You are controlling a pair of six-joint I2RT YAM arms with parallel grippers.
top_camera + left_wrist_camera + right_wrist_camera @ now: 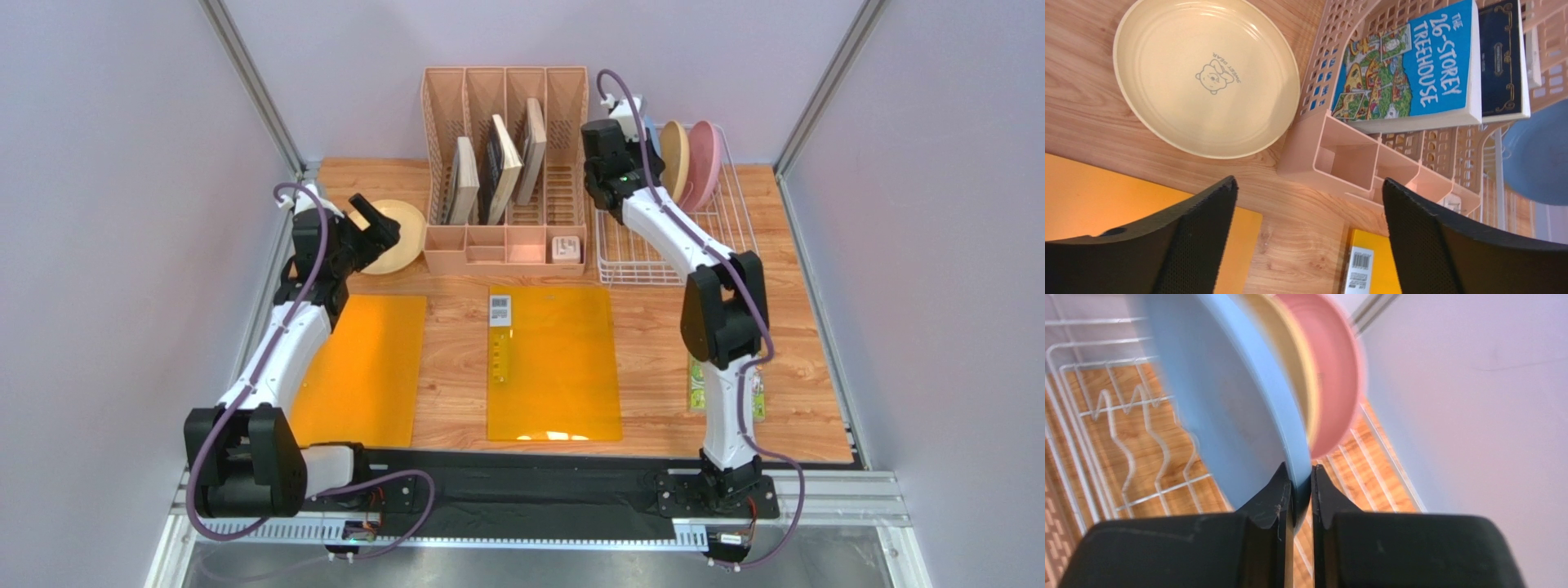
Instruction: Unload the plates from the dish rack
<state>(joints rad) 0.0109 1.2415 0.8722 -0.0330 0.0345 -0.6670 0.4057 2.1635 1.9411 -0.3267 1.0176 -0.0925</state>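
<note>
Left pincer (1306, 191), wide and empty, hangs over the wood-grain bench (650, 355) beside the glossy pale yellow plate (1206, 76), which lies flat. Right pincer (1301, 478) nips the thin rim of the upright light blue plate (1229, 398) at the white wire dish rack (736, 257), probably an edge grip for lifting it clear of its slot. 2 smooth plates, the tan plate (1287, 355) and the pink plate (1333, 373), stand behind.

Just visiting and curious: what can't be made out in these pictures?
Blue plate: top view, nearly hidden behind the right hand.
Pink plate: right wrist view, blurred.
Dark book: left wrist view, title too small.
Barcode label: left wrist view, cut by bottom edge.
</note>
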